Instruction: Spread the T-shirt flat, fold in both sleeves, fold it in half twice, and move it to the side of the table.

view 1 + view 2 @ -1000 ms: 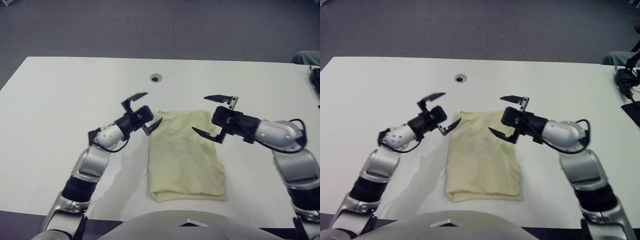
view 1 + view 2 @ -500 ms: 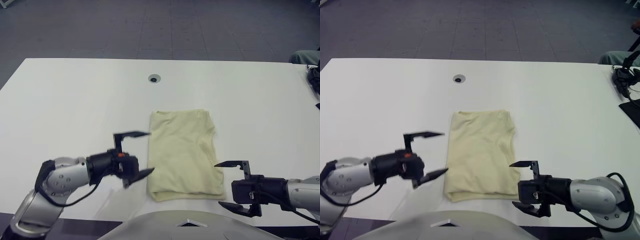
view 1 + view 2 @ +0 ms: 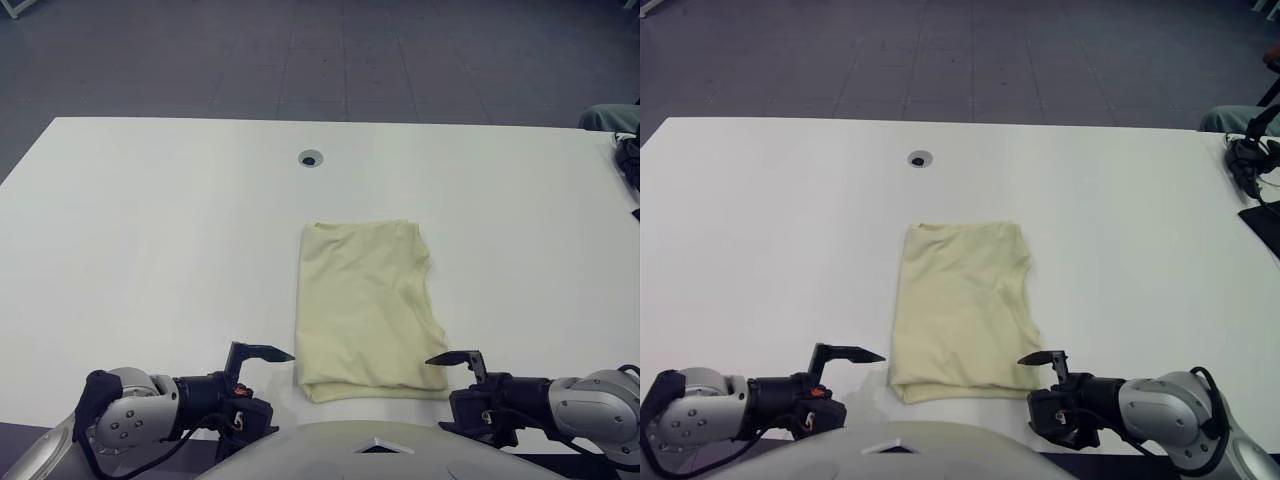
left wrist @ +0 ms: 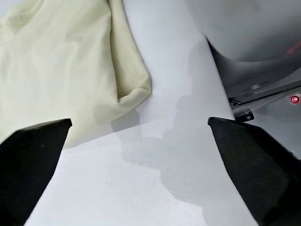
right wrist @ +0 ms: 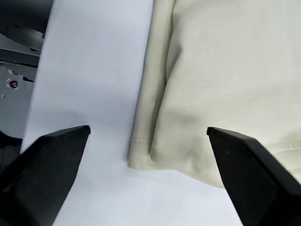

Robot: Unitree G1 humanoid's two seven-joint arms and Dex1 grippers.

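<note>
The pale yellow T-shirt point(image 3: 368, 305) lies folded into a narrow rectangle in the middle of the white table point(image 3: 150, 230), with its folded end toward the near edge. My left gripper point(image 3: 270, 386) hovers open at the near edge, just left of the shirt's near left corner and not touching it. Its wrist view has the shirt corner point(image 4: 127, 89) ahead of the spread fingers point(image 4: 33, 160). My right gripper point(image 3: 442, 392) is open too, by the shirt's near right corner, and nothing is held. In the right wrist view the shirt's hem point(image 5: 155, 155) lies between the dark fingers point(image 5: 249, 165).
A round cable hole point(image 3: 311, 158) sits in the table behind the shirt. Dark cables and gear point(image 3: 1248, 165) lie at the far right edge. Bare white tabletop spreads to either side of the shirt.
Both arms have drawn back from the shirt's far end to the table's near edge and dropped low. The shirt has stayed where it was.
</note>
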